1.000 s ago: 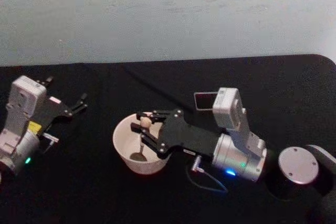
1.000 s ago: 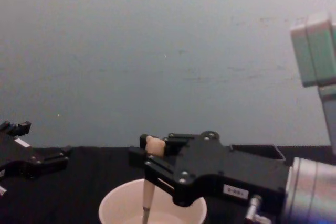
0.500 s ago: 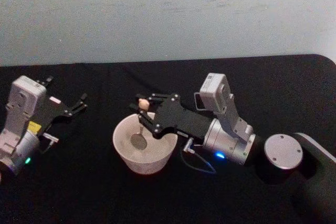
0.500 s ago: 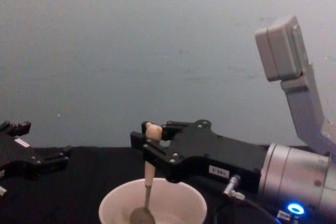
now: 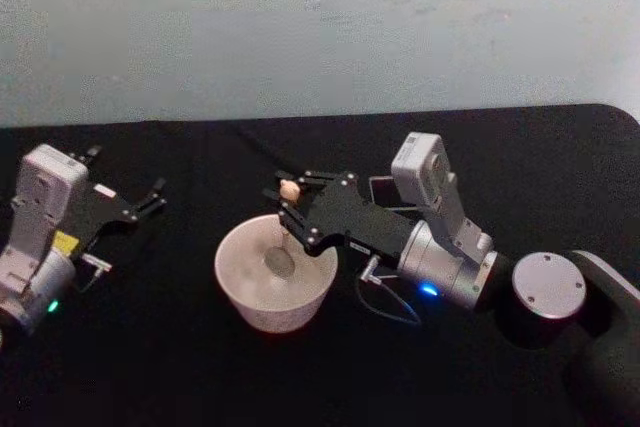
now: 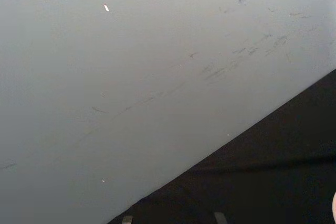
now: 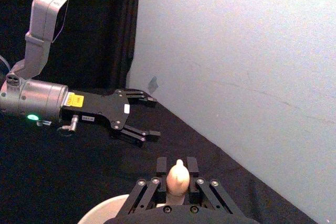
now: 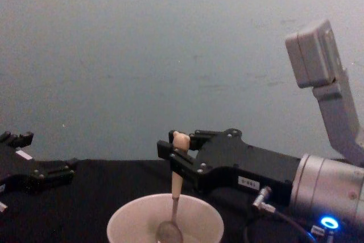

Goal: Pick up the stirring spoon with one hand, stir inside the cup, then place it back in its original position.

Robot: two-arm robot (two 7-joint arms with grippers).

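The cream-white cup (image 5: 243, 289) stands on the black table in front of me. My right gripper (image 5: 287, 198) reaches over its far right rim and is shut on the beige handle of the stirring spoon (image 5: 283, 237), just under the bear-head knob. The spoon hangs nearly upright, its metal bowl (image 8: 169, 233) low inside the cup (image 8: 128, 226). In the right wrist view the knob (image 7: 177, 177) sticks up between the fingers. The dark grey holder (image 5: 381, 188) shows partly behind my right gripper. My left gripper (image 5: 150, 197) rests open at the left, away from the cup.
A grey wall (image 5: 320, 27) rises behind the black table's far edge. My right arm's silver joint (image 5: 547, 287) lies low over the table's right side. The left arm's body (image 5: 40, 237) takes up the left edge.
My right gripper has swept the spoon across the cup, from its near left part toward the far right. The left arm has not moved.
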